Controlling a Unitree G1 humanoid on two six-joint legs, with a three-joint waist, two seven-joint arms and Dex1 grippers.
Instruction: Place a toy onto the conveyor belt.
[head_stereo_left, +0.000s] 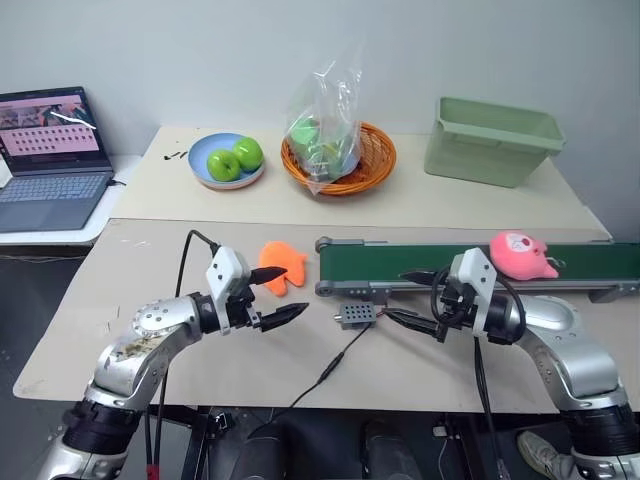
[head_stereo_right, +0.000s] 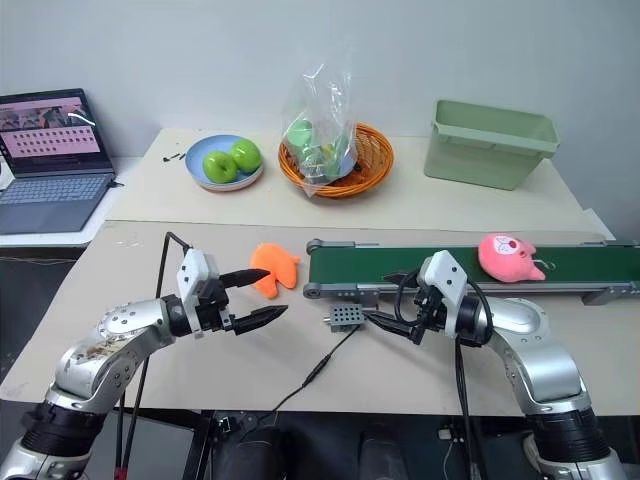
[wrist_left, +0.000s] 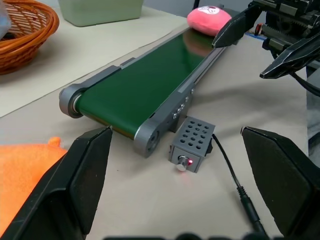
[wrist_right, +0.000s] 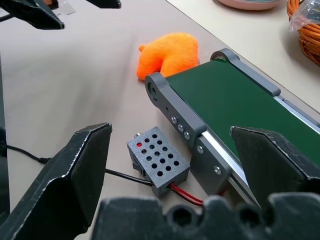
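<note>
Two grippers, left (head_stereo_left: 275, 293) and right (head_stereo_left: 412, 298), hover wide open and empty over the table (head_stereo_left: 130, 270). The pink toy (head_stereo_left: 522, 255) sits on the conveyor belt (head_stereo_left: 420, 263), apparently a little right of its middle.

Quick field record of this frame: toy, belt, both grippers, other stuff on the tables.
toy: pink toy lies on the belt, a little right of its middle
belt: green belt, control box in front of its left end, red light on
left gripper: open, empty, above the table near the orange toy
right gripper: open, empty, by the control box
rear table: plate of apples, basket with a bag, green bin
side: laptop
</note>
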